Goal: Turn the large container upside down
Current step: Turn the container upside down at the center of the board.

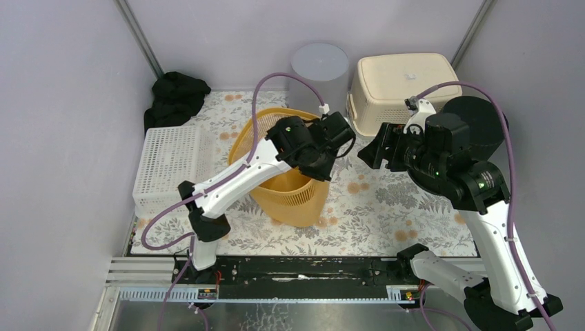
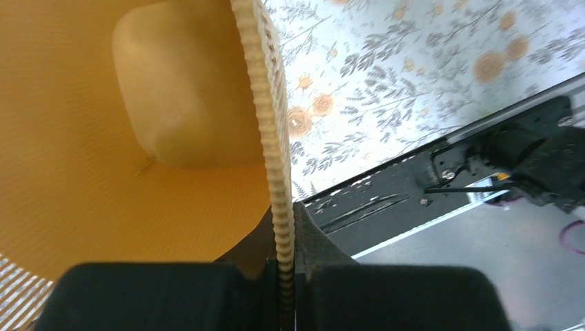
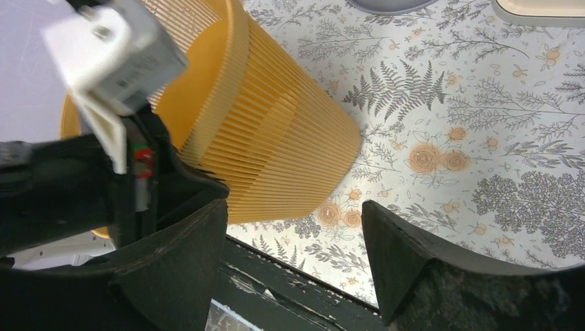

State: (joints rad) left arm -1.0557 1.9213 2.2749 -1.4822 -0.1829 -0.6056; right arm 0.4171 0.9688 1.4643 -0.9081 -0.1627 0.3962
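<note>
- Pinching the right rim of the orange basket (image 1: 293, 196), the left gripper (image 2: 285, 272) is clamped tight on it.
- The basket sits tilted mid-scene, just left of the right gripper (image 3: 295, 234), whose jaws gape wide and hold nothing.

The left gripper (image 2: 284, 276) is clamped on the ribbed rim (image 2: 272, 138) of the large container (image 2: 103, 172), one black finger (image 2: 314, 241) on the outside and one on the inside. The orange interior fills the left of the view (the rounded base is visible at the far end). The floral table covering (image 2: 386, 83) lies to the right, bordered by a black rail (image 2: 386, 207) and a black assembly (image 2: 538, 165).
</note>
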